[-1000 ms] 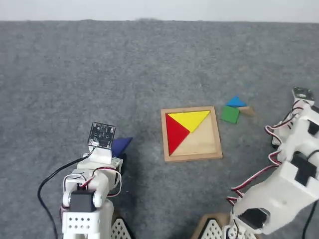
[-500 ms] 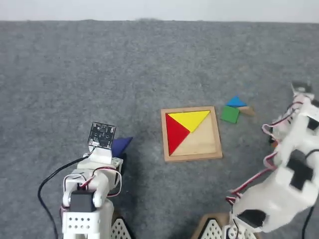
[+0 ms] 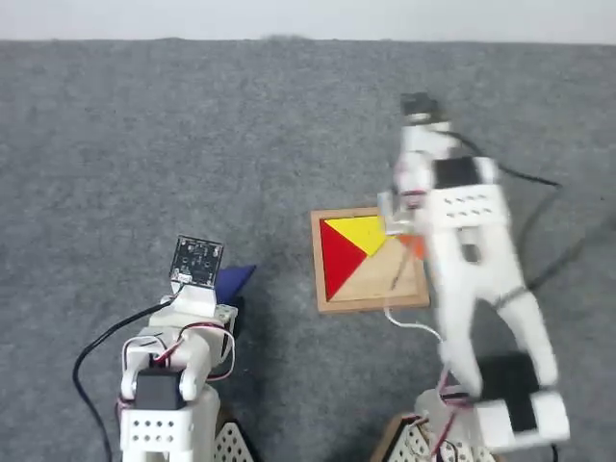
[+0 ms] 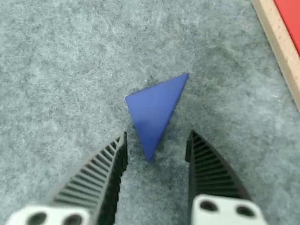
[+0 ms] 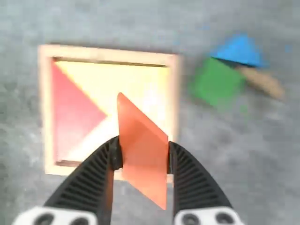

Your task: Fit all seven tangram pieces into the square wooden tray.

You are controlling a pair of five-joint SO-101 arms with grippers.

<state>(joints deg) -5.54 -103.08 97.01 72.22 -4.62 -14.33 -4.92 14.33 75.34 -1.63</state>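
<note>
Orange parallelogram (image 5: 142,140) was pinched in my right gripper (image 5: 143,151) over the wooden tray (image 3: 371,304), right of centre in the high view, probably to reach its bare right part. My left gripper (image 4: 157,138) stood spread around the tip of the blue triangle (image 4: 154,108), left of centre, ready to close.

**Three cameras over one desk**

The grey desk (image 3: 144,125) is seen steeply from above by the high camera, set on the arm bases' side and far enough off to take in both arms. The left wrist camera is held low, aimed past the left claw (image 4: 157,136) at the blue triangle (image 4: 154,108). The right wrist camera is carried higher, aimed down past the right claw (image 5: 143,143) and the orange piece (image 5: 143,161) clamped in it. Below lies the wooden tray (image 5: 45,108). Triangle and tray are shared with the high view.
</note>
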